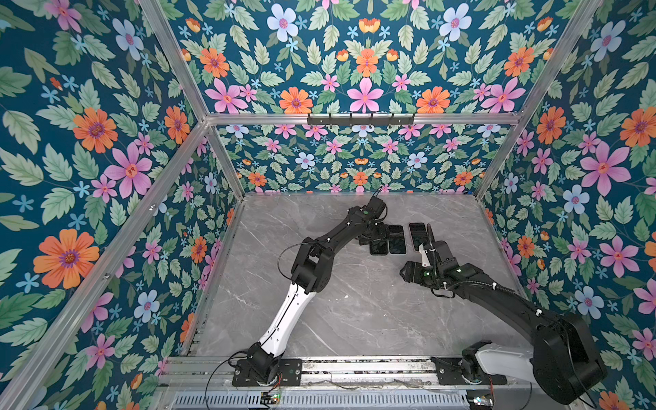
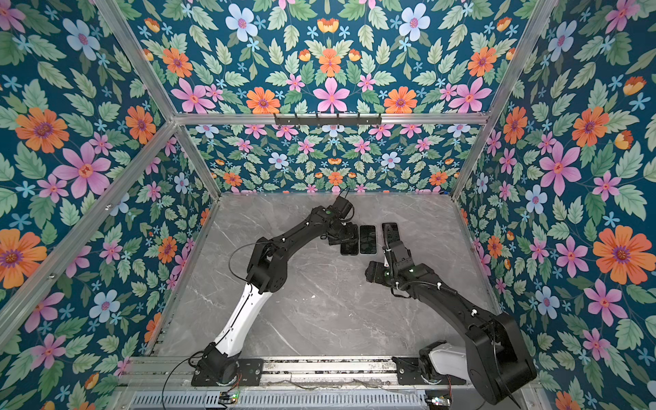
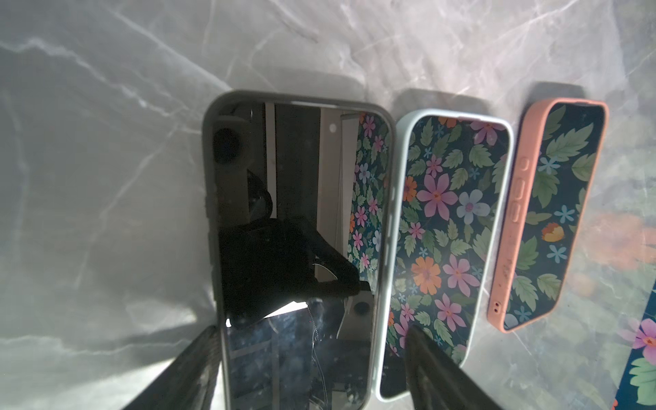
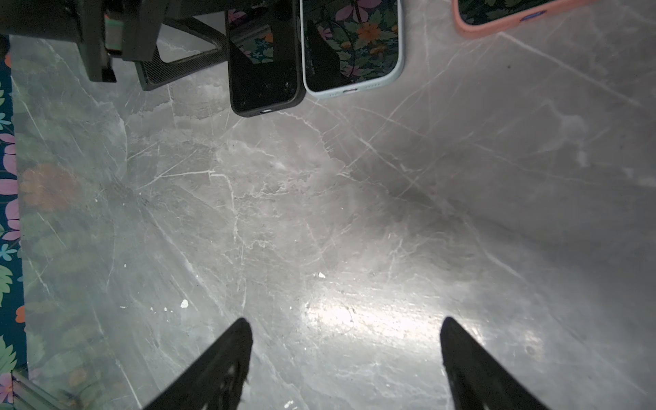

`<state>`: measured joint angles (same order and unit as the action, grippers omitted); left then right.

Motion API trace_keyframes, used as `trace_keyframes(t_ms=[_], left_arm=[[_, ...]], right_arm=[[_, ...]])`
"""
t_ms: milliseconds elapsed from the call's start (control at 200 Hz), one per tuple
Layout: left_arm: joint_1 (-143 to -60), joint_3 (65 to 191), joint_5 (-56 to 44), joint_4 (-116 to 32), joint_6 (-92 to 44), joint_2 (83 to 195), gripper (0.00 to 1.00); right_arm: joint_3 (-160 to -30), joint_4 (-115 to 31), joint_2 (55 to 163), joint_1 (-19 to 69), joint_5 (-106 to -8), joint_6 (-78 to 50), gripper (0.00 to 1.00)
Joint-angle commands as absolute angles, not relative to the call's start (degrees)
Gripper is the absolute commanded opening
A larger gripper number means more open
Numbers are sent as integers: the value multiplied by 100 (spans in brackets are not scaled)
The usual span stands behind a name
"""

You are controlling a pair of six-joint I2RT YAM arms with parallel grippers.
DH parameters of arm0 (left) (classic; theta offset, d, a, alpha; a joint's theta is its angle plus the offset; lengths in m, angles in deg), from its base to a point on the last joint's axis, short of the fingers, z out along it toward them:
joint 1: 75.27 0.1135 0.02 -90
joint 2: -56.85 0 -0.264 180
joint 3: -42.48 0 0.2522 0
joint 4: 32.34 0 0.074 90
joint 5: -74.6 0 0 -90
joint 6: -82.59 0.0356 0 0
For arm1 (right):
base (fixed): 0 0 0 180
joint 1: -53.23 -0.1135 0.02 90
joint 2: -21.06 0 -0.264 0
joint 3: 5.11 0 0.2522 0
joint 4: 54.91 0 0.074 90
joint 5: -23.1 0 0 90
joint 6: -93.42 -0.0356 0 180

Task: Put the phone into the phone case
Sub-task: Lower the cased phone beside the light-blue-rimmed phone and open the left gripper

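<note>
Phone (image 3: 298,248) lies screen-up on the bench (image 3: 88,177) and looks already seated in the dark case (image 3: 210,213). Left gripper (image 3: 312,330) is spread, straddling the phone's short width, with the long axis running straight away from it. One finger overlaps the pale blue case (image 3: 503,170) just beside; the pink case (image 3: 514,220) is further off. Right gripper (image 4: 346,321) is spread over bare bench, well apart, so the left arm is nearer. Top views show only dark slabs; the left wrist view shows the case rims.

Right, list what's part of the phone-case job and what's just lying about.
Job: dark-cased phone, straddled by the open left gripper; right gripper, open over bare table.
Lying about: light-blue-cased phone; pink-cased phone; hook rail.
</note>
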<state>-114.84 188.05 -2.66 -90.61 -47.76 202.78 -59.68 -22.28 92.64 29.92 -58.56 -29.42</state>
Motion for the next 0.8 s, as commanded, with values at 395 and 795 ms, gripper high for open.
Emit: trace_keyframes(t_ms=[395,795], left_arm=[[-11545,18720,-24,-8870,-4811,20222,80],[-11586,18724,139,-8662,-4878,20301,79]], right_arm=[[-5981,-2208,9208,2999,-5924,-2963,83],[-5957,-2180,9166,2997,-5909,-2972,83]])
